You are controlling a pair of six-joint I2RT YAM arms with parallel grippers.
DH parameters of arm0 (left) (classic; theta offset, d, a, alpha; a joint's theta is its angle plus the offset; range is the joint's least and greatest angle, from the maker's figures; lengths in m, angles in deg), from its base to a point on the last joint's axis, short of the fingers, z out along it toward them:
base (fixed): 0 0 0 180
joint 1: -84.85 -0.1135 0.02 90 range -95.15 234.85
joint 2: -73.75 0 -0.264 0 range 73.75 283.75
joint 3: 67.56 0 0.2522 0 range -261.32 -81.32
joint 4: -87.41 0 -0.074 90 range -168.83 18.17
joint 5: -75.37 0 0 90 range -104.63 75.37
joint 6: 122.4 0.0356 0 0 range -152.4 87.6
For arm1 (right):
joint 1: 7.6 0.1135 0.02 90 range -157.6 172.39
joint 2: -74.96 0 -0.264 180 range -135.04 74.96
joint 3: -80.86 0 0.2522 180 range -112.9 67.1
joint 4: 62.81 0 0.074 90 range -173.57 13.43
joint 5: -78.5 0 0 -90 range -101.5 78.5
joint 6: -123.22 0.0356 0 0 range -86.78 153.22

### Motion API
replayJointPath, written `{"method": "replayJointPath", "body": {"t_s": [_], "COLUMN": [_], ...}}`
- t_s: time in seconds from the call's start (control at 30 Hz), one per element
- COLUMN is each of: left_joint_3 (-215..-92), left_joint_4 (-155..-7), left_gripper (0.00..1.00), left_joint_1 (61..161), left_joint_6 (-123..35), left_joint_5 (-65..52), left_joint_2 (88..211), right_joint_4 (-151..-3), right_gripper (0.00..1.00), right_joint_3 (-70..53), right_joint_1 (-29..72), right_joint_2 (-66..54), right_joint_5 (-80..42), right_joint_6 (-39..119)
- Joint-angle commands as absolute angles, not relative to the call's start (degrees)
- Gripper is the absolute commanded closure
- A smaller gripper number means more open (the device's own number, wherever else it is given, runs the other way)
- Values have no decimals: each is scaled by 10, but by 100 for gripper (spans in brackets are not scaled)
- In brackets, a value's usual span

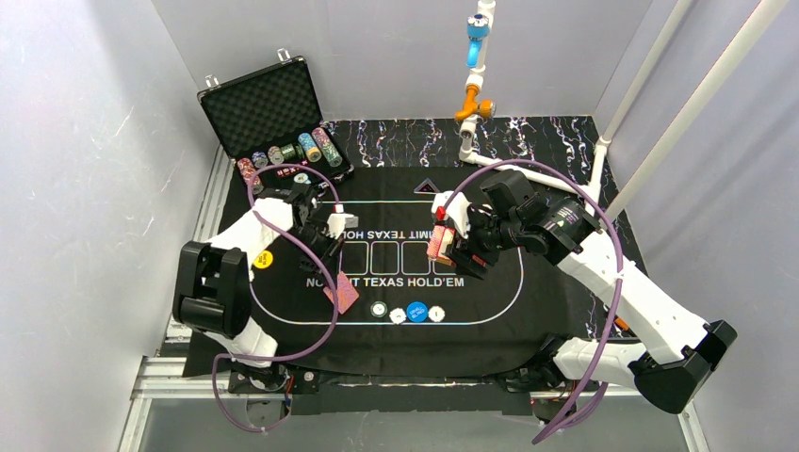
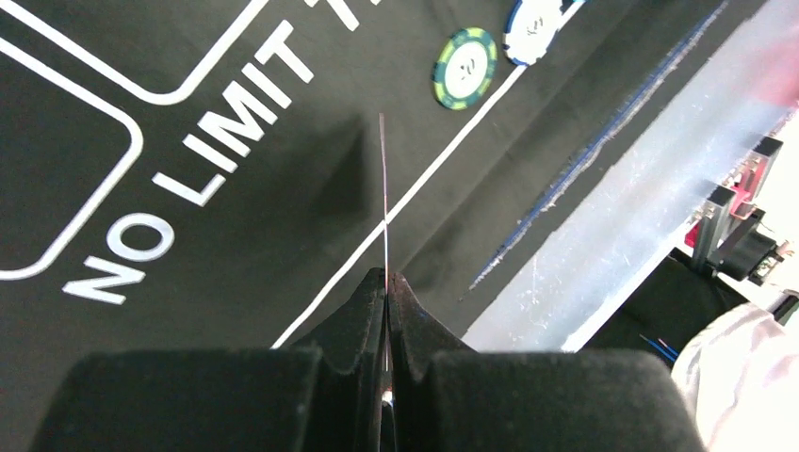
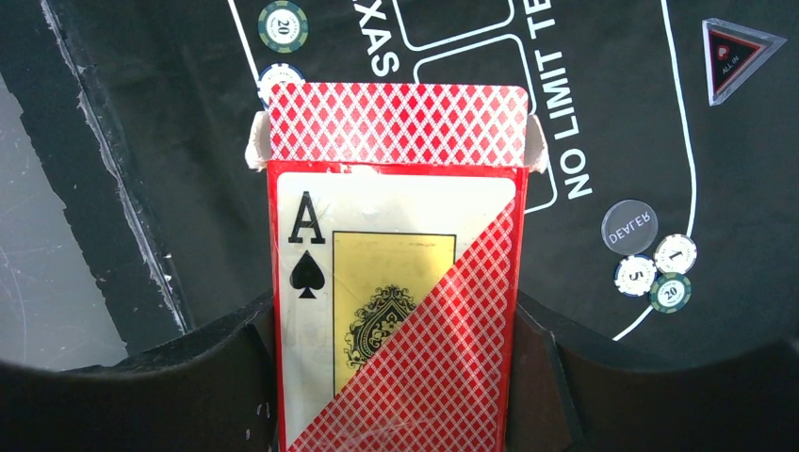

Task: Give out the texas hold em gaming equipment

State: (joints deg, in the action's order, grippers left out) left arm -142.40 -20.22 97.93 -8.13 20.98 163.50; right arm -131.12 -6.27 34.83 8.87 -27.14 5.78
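My left gripper is shut on one red-backed playing card. That card shows edge-on in the left wrist view, hanging above the mat's white line. My right gripper is shut on the deck, a fingertip pressed on each side. The deck's box shows an ace of spades, and red-backed cards stick out of its top. Three striped poker chips and a blue button lie in a row at the mat's near edge.
The black mat covers the table. The open foam-lined case stands at the back left with several chip stacks. A yellow button lies by the left arm. A dealer button and three chips lie at the mat's far side.
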Motion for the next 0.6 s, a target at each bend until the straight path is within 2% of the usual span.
{"method": "replayJointPath", "body": {"t_s": [0.0,0.57], "left_joint_3": [-1433,-1430], "left_joint_4": [-229,-327], "left_gripper": [100,100], "left_joint_1": [999,1112], "left_joint_6": [-103,-246], "left_joint_5": [174,175], "left_joint_2": [1667,1737], "right_joint_4": [-1304,-1310], "right_gripper": [99,99], "right_joint_3": [-86,-87], "right_joint_1": [346,340], "right_joint_2": [93,99], "right_joint_5": [-288,-281], "right_joint_6": [50,46]}}
